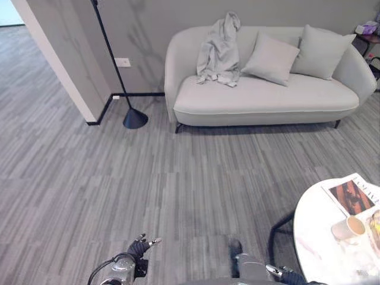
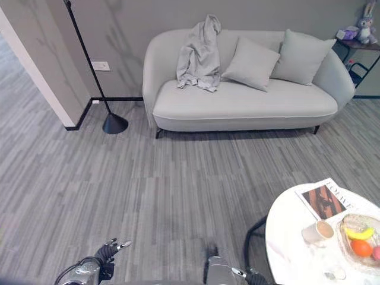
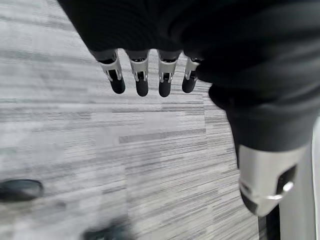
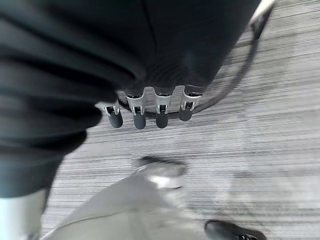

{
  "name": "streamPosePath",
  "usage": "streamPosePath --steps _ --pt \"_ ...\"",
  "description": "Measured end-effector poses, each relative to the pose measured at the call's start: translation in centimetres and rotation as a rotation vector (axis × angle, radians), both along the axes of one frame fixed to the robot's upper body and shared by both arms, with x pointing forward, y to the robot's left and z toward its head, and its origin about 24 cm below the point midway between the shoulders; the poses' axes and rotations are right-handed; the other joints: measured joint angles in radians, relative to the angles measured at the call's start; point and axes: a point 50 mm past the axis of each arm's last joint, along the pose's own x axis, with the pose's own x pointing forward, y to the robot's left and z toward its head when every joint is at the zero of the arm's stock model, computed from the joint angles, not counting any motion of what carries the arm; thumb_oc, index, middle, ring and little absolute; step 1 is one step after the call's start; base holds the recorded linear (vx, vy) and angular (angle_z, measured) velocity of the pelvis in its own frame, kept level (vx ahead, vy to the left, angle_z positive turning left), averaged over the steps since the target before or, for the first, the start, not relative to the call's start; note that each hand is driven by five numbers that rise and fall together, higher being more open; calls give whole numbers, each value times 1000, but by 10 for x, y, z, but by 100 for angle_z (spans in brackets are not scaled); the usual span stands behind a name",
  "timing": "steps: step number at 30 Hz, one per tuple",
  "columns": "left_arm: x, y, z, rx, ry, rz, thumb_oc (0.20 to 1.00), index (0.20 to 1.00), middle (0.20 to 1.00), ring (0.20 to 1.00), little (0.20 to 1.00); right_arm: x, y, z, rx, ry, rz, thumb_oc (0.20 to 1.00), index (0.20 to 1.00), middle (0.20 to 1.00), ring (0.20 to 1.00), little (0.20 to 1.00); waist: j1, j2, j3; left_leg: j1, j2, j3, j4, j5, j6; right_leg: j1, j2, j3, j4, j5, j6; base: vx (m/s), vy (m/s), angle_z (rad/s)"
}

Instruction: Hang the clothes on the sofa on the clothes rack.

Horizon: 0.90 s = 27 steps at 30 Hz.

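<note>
A pale grey garment hangs crumpled over the backrest at the left end of a light grey sofa, its lower part resting on the seat. Left of the sofa, a thin black pole on a cone-shaped base leans up along the wall. My left hand hangs low at the bottom edge, far from the sofa; its fingers are straight over the bare floor, holding nothing. My right hand sits at the bottom edge beside the table, its fingers straight and empty as well.
Two grey cushions lean on the sofa's right half. A round white table at the lower right carries a magazine, a cup and a fruit bowl. A wall corner juts out at left. Striped grey floor lies between me and the sofa.
</note>
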Motion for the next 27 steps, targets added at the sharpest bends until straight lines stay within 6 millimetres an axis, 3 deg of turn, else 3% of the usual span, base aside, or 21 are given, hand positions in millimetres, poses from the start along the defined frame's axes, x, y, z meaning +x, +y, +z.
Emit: streamPosePath --steps 2,3,4,5,6,7,8,9,10,13,14,15,16,18,19,20,22,24,25,27 --pt "-11 -5 -5 -6 41 -6 1000 1000 1000 1000 1000 -7 2 -3 0 43 -9 1000 1000 1000 1000 1000 -2 -2 2 55 32 -1 -2 -59 -23 -17 31 -70 22 -2 -7 401 -242 13" --pt "-15 -8 -8 -7 60 -30 1000 1000 1000 1000 1000 -13 3 -4 1 65 -13 1000 1000 1000 1000 1000 -2 -7 2 82 37 2 3 -66 -33 -13 34 -91 50 41 -46 431 -280 16" --pt "-17 -19 -11 -28 72 -40 1000 1000 1000 1000 1000 -17 -1 -3 -12 84 -18 1000 1000 1000 1000 1000 -19 -2 4 89 66 -11 59 -64 -66 7 49 -99 73 127 -96 443 -283 54" --pt "-13 -29 -11 -44 67 -68 1000 1000 1000 1000 1000 -18 -5 -3 -20 85 -14 1000 1000 1000 1000 1000 -40 4 6 89 84 -25 111 -16 -142 59 60 -93 58 170 -155 451 -294 76" --pt "-12 -33 -12 -58 64 -73 1000 1000 1000 1000 1000 -20 -8 -2 -29 90 -16 1000 1000 1000 1000 1000 -47 13 5 90 99 -27 146 6 -176 95 76 -69 44 189 -183 468 -305 69" --pt "-5 -36 -10 -64 45 -78 1000 1000 1000 1000 1000 -21 -13 -1 -43 95 -20 1000 1000 1000 1000 1000 -49 20 3 87 104 -25 174 17 -191 129 91 -68 31 171 -236 415 -260 32" --pt "-3 -35 -9 -61 38 -77 1000 1000 1000 1000 1000 -14 -17 1 -53 77 -19 1000 1000 1000 1000 1000 -42 24 3 66 108 -25 207 69 -214 158 101 -68 13 156 -247 344 -209 16" --pt "2 -31 -7 -50 24 -78 1000 1000 1000 1000 1000 -4 -21 4 -62 47 -15 1000 1000 1000 1000 1000 -44 23 3 12 103 -22 352 99 -251 208 113 -66 -29 150 -250 321 -210 6" --pt "3 -29 -6 -45 16 -78 1000 1000 1000 1000 1000 2 -25 6 -71 28 -10 1000 1000 1000 1000 1000 -41 23 4 -33 98 -20 455 109 -265 242 119 -60 -53 151 -251 316 -241 3" --pt "5 -27 -5 -40 6 -73 1000 1000 1000 1000 1000 17 -33 11 -87 -26 -33 1000 1000 1000 1000 1000 -28 0 17 -234 95 10 846 125 -271 346 122 -30 -89 101 -307 324 -243 -20" --pt "2 -26 -5 -39 15 -70 1000 1000 1000 1000 1000 21 -32 12 -87 -36 -30 1000 1000 1000 1000 1000 -15 -18 23 -300 103 26 929 134 -252 379 122 -6 -96 87 -314 482 -219 -68" --pt "-3 -24 -7 -37 32 -68 1000 1000 1000 1000 1000 29 -32 13 -86 -57 -22 1000 1000 1000 1000 1000 0 -37 33 -432 120 37 986 138 -206 434 119 21 -97 52 -326 507 -175 -67" --pt "-2 -24 -7 -39 30 -69 1000 1000 1000 1000 1000 33 -31 14 -85 -70 -19 1000 1000 1000 1000 1000 9 -45 38 -491 124 44 928 124 -183 458 115 39 -102 29 -317 481 -109 -56" --pt "2 -24 -5 -45 8 -69 1000 1000 1000 1000 1000 36 -32 15 -86 -82 -20 1000 1000 1000 1000 1000 23 -55 43 -553 117 64 760 124 -180 481 106 51 -103 7 -314 320 -20 -30" --pt "10 -27 -1 -52 -27 -98 1000 1000 1000 1000 1000 40 -35 17 -94 -98 -18 1000 1000 1000 1000 1000 40 -44 49 -575 94 91 411 142 -196 507 105 66 -104 -13 -274 407 -1 -31" --pt "13 -31 0 -62 -42 -112 1000 1000 1000 1000 1000 41 -41 20 -105 -107 -26 1000 1000 1000 1000 1000 39 -22 63 -572 80 105 217 187 -194 525 115 68 -97 -17 -266 403 -8 -45" --pt "4 -30 -2 -58 -21 -134 1000 1000 1000 1000 1000 50 -43 23 -119 -121 13 1000 1000 1000 1000 1000 54 25 73 -591 40 114 26 276 -186 603 141 89 -104 -87 -214 512 -11 -30" --pt "2 -28 -4 -56 -11 -114 1000 1000 1000 1000 1000 54 -44 25 -124 -129 17 1000 1000 1000 1000 1000 78 45 86 -647 8 134 -15 281 -197 661 165 123 -99 -125 -266 502 50 -40" --pt "-6 -27 -7 -53 18 -106 1000 1000 1000 1000 1000 55 -41 24 -115 -129 13 1000 1000 1000 1000 1000 97 39 85 -665 -2 173 -16 277 -190 693 162 145 -98 -151 -255 503 99 -62" --pt "-21 -22 -11 -57 54 -70 1000 1000 1000 1000 1000 48 -32 18 -91 -105 12 1000 1000 1000 1000 1000 108 6 82 -650 -37 241 50 274 -106 756 131 181 -97 -194 -197 324 73 -55"
